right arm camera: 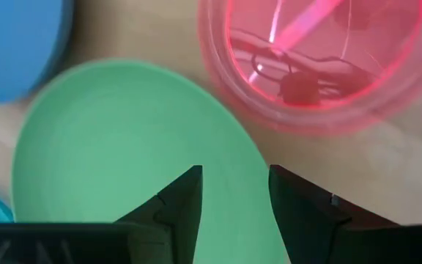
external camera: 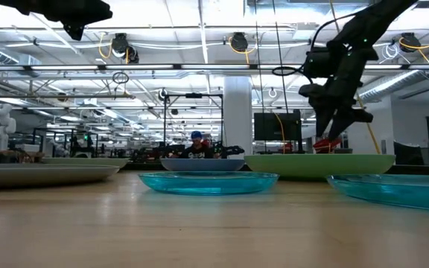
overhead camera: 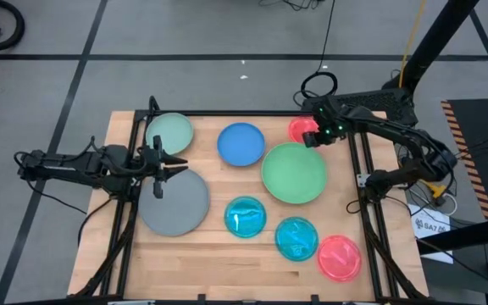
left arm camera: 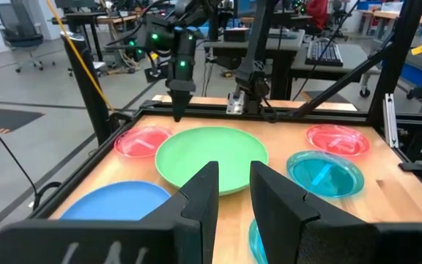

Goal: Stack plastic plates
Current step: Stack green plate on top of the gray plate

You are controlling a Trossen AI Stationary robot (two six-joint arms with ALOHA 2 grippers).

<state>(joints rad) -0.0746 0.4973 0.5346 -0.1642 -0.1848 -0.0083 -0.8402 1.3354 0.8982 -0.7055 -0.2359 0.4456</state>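
Eight plates lie flat on the wooden table: pale green [overhead camera: 169, 133], blue [overhead camera: 241, 144], large green [overhead camera: 293, 173], grey [overhead camera: 174, 202], two cyan [overhead camera: 246, 216] [overhead camera: 296, 238], one pink [overhead camera: 339, 257] near the front right, and one pink [overhead camera: 300, 127] at the far right, partly under my right arm. My right gripper [right arm camera: 234, 192] is open and points down above the large green plate's [right arm camera: 116, 147] far rim, beside the pink plate [right arm camera: 313, 59]. My left gripper [left arm camera: 231, 192] is open, held high between the pale green and grey plates.
A black metal frame [overhead camera: 363, 161] runs along the table's edges. Bare wood shows along the near edge [overhead camera: 227, 271]. In the low view the right arm [external camera: 334, 89] hangs above the large green plate [external camera: 319, 164]. A person [external camera: 196, 141] sits far behind the table.
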